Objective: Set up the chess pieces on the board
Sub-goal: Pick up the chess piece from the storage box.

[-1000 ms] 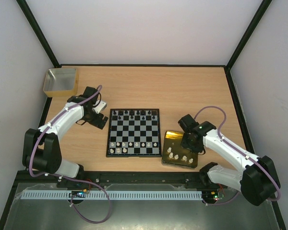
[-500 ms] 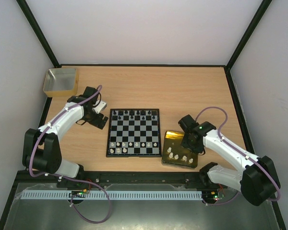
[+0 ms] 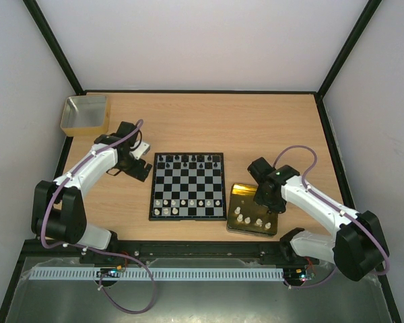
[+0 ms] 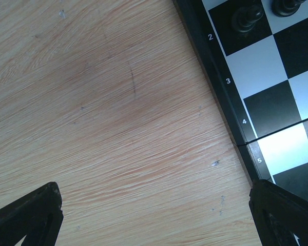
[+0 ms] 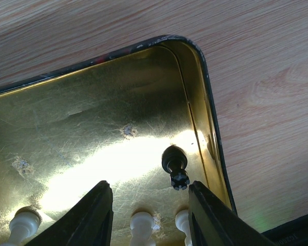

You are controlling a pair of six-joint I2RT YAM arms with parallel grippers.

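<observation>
The board (image 3: pixel 187 187) lies mid-table, with black chess pieces (image 3: pixel 188 160) along its far rows and white ones (image 3: pixel 188 202) along the near rows. My right gripper (image 3: pixel 266 202) is open above the gold tray (image 3: pixel 241 192). In the right wrist view, a black piece (image 5: pixel 175 165) stands in the tray (image 5: pixel 92 118) just ahead of the right gripper (image 5: pixel 151 218), close to its right finger. White pieces (image 5: pixel 142 224) stand between the fingers. My left gripper (image 3: pixel 141 169) is open and empty over bare wood just left of the board (image 4: pixel 267 77).
A yellowish square box (image 3: pixel 86 113) sits at the far left corner. Several white pieces (image 3: pixel 254 220) stand along the gold tray's near side. Black frame rails border the table on both sides.
My right arm has shifted slightly over the gold tray. The left arm has not moved, and no piece has changed place.
</observation>
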